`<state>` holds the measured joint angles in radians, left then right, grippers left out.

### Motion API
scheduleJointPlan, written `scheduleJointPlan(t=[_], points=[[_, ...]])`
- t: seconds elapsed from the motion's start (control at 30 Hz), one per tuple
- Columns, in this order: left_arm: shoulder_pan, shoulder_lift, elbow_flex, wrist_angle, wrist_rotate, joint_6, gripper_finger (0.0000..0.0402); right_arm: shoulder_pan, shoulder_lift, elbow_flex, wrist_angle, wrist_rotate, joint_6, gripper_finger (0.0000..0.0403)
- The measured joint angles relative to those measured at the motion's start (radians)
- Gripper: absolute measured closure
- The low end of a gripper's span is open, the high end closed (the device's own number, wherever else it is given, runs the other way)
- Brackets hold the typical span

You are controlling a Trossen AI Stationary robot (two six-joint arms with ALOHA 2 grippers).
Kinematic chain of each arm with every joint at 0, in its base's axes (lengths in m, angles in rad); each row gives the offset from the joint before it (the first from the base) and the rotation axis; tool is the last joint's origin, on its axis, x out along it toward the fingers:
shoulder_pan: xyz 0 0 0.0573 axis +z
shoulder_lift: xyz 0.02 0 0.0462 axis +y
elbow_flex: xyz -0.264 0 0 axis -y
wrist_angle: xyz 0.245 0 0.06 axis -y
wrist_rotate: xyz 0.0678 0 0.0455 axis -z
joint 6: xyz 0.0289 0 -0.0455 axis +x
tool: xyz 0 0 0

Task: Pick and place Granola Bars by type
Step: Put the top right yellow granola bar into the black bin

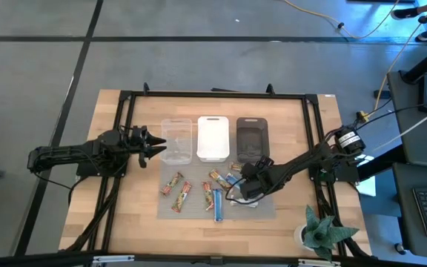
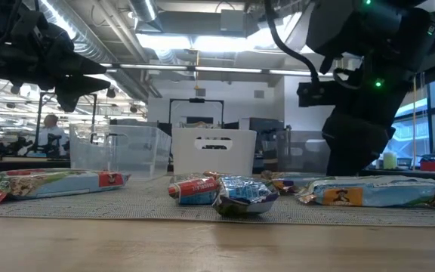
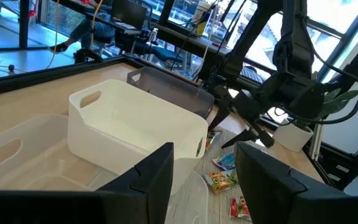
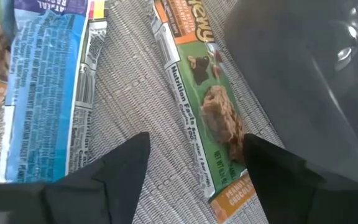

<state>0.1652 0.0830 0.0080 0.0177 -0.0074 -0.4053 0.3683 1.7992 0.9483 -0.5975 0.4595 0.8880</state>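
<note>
Mat (image 1: 265, 211): grey woven sheet on the slatted wooden bench (image 1: 124, 215), before three rectangular bins.
Granola Bars (image 1: 199, 193): crinkled foil wrappers, scattered across the mat.
Green-wrapped bar (image 4: 207, 118): flat, glossy, one end cut off.
Right tool (image 4: 194, 168): fingers spread, low over the mat, straddling the green-wrapped bar's edge.
Left tool (image 1: 158, 144): fingers apart, nothing between them, above the clear bin (image 1: 176, 141).
</note>
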Motion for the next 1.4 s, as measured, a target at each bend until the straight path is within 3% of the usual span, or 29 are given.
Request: scheduleJointPlan(t=[0.17,0.57,0.97,1.4], points=[[0.000,0.000,0.000,0.000,0.000,0.000,0.0239,0.000,0.002,0.011,-0.007,-0.016,-0.013,0.0160],[0.000,0.000,0.000,0.000,0.000,0.000,0.0239,-0.001,0.003,0.013,0.001,-0.030,-0.032,0.0267],[0.000,0.000,0.000,-0.001,0.000,0.000,0.0239,0.000,0.004,0.013,-0.003,-0.030,-0.062,0.0273],[0.000,0.000,0.000,-0.001,0.000,0.000,0.0239,0.000,0.003,0.012,-0.007,-0.030,-0.060,0.0319]])
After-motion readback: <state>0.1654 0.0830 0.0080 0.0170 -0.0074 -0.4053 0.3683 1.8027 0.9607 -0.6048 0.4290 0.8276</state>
